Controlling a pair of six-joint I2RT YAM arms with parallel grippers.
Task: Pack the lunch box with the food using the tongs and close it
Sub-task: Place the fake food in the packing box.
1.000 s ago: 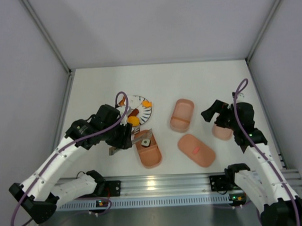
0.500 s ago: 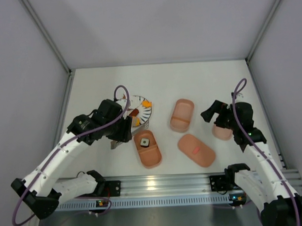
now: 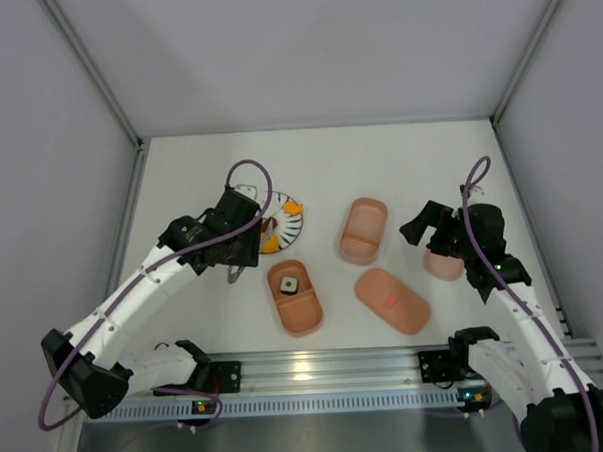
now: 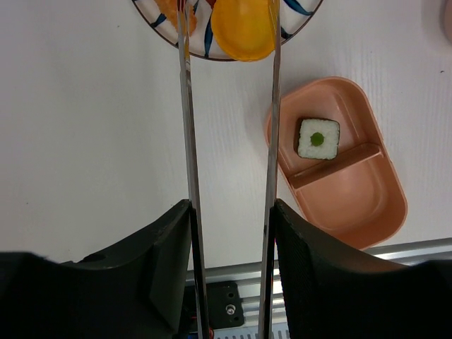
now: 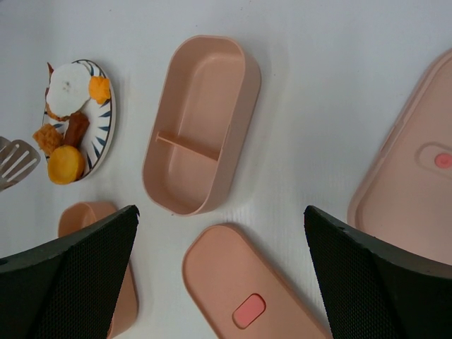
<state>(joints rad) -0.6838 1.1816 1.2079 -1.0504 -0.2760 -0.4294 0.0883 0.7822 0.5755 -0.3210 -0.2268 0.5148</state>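
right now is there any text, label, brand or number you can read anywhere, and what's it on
None: no words, numbers or brand names show in any view.
lid: only a plain red tab, no lettering.
second lid: a red dot, no lettering.
plate: dark stripes, a pattern only.

No legible text, labels or numbers anywhere, lid [image 3: 405, 308] carries only a plain red mark
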